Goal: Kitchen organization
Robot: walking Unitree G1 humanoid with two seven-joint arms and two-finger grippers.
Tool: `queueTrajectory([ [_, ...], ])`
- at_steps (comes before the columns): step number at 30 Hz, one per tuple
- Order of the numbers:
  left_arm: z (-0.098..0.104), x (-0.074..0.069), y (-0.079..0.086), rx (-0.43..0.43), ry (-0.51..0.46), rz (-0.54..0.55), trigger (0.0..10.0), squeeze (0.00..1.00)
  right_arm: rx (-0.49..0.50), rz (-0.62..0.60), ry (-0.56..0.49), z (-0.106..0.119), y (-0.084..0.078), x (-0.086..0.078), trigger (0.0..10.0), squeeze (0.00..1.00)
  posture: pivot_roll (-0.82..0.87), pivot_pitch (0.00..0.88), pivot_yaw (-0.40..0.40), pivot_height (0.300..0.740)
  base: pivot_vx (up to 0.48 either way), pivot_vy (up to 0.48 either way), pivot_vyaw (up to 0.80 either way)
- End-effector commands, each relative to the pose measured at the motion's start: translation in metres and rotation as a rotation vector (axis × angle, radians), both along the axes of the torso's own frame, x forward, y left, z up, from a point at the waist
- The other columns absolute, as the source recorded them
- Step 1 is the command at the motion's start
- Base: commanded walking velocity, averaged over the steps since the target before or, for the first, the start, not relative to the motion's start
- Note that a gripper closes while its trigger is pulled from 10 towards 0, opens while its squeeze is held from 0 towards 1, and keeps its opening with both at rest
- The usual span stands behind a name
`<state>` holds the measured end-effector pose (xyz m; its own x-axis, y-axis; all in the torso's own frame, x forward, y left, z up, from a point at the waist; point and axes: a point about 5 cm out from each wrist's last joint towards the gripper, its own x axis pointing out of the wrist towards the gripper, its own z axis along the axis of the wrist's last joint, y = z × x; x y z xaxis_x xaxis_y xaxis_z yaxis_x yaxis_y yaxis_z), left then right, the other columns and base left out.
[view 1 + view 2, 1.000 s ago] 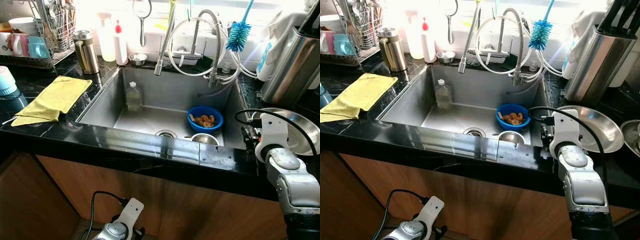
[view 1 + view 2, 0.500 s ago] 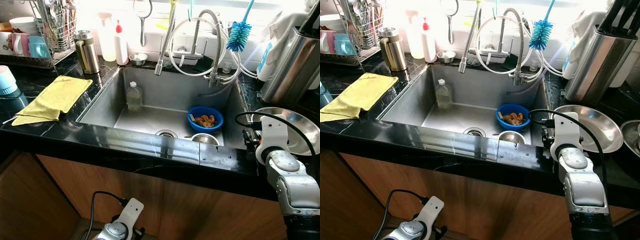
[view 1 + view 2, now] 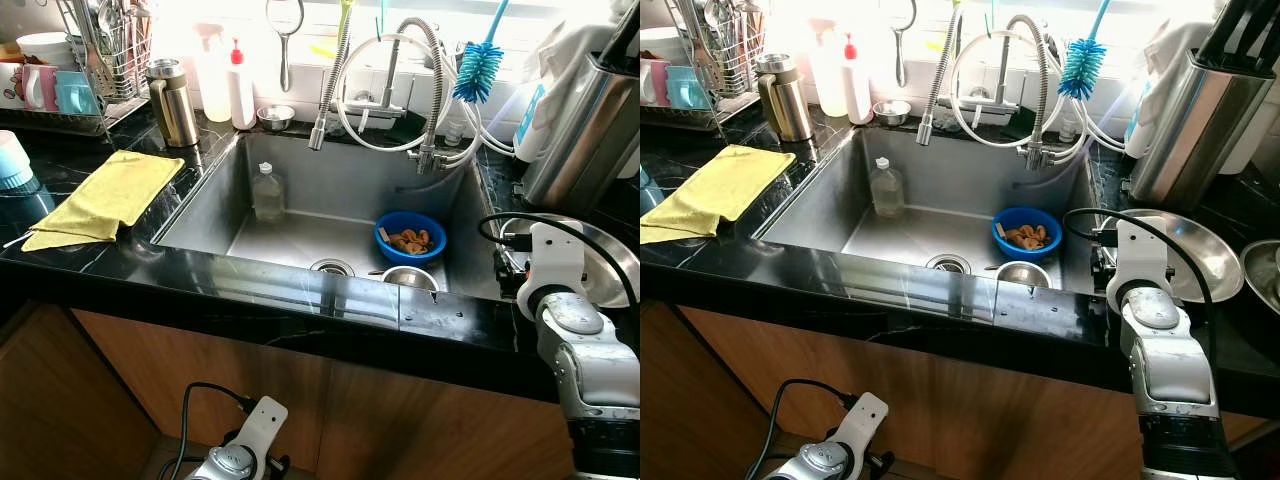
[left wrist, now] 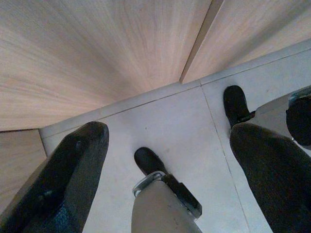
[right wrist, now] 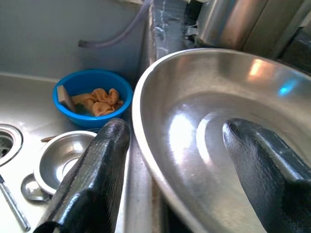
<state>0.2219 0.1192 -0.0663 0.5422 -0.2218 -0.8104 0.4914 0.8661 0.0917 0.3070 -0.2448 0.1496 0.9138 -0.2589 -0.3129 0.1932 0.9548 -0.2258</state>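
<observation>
Right pincer (image 5: 172,160) has moved rightward, fingers straddling steel pan (image 5: 228,141) rim.

Home kitchen: steel sink (image 3: 300,200) set in black counter (image 3: 250,295), faucet (image 3: 400,60) behind it, dish rack (image 3: 90,60) far left of it.

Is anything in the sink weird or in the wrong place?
Yes: a plastic bottle stands upright in the sink, near its back left corner. A blue bowl holding orange scraps sits there too, beside a small steel bowl. Nothing looks spilled or broken.
</observation>
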Motion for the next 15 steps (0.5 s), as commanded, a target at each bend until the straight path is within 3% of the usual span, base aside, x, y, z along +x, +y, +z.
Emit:
queueTrajectory([
  [1, -0.0010, -0.0017, 0.0005, -0.004, 0.006, 0.001, 10.0, 0.00, -0.005, 0.008, -0.011, 0.0034, 0.0019, 0.0036, 10.0, 0.00, 0.04, 0.000, -0.055, 0.736, 0.000, 0.000, 0.00],
  [7, -0.0011, -0.0018, 0.0004, -0.004, 0.007, 0.001, 10.0, 0.00, -0.002, 0.017, -0.003, 0.0003, 0.0035, 0.0047, 10.0, 0.00, 0.04, 0.000, -0.056, 0.736, 0.000, 0.000, 0.00],
  [8, -0.0011, -0.0018, 0.0004, -0.004, 0.007, 0.001, 10.0, 0.00, -0.001, 0.018, -0.004, 0.0002, 0.0034, 0.0048, 8.7, 0.00, 0.04, 0.000, -0.057, 0.736, 0.000, 0.000, 0.00],
  [11, -0.0011, -0.0018, 0.0004, -0.005, 0.007, 0.002, 10.0, 0.00, -0.005, 0.020, -0.008, 0.0008, 0.0036, 0.0052, 0.0, 0.00, 0.03, 0.000, -0.055, 0.736, 0.000, 0.000, 0.00],
  [15, -0.0010, -0.0017, 0.0002, -0.005, 0.007, 0.002, 10.0, 0.00, -0.005, 0.025, -0.011, 0.0010, 0.0054, 0.0059, 0.0, 0.00, 0.04, 0.000, -0.057, 0.736, 0.000, 0.000, 0.00],
])
